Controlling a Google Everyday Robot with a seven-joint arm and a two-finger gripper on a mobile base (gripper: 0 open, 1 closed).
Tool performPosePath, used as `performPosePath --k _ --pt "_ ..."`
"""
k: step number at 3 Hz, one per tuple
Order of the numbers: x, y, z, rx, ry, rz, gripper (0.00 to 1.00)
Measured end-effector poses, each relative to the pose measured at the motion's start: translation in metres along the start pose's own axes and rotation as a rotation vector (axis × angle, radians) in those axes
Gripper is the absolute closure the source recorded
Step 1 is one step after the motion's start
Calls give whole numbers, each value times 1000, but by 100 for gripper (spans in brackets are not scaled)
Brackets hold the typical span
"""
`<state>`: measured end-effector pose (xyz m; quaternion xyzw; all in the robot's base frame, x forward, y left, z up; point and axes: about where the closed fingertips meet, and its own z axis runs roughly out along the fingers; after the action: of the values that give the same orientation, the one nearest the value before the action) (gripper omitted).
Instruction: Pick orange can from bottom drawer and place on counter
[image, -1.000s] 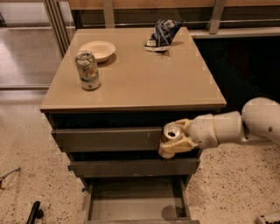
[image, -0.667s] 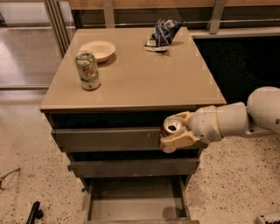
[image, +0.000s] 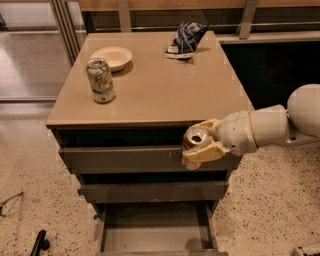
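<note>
Rising slightly since a second ago, the gripper (image: 199, 146) held the orange can (image: 195, 136) clamped, nearly level with the counter (image: 165, 85)

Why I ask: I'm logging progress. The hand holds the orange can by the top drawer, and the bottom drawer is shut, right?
No: the camera view shows the bottom drawer open. The hand does hold the orange can by the top drawer.
</note>
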<state>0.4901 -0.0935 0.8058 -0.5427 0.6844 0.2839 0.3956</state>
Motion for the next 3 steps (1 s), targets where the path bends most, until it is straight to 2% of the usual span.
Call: performPosePath --k 1,2,3 --pt "-32 -3 -17 -3 4 -5 100" --pt "-71 -24 -32 21 12 -28 100" --pt "-110 -70 -33 71 -16 -72 100"
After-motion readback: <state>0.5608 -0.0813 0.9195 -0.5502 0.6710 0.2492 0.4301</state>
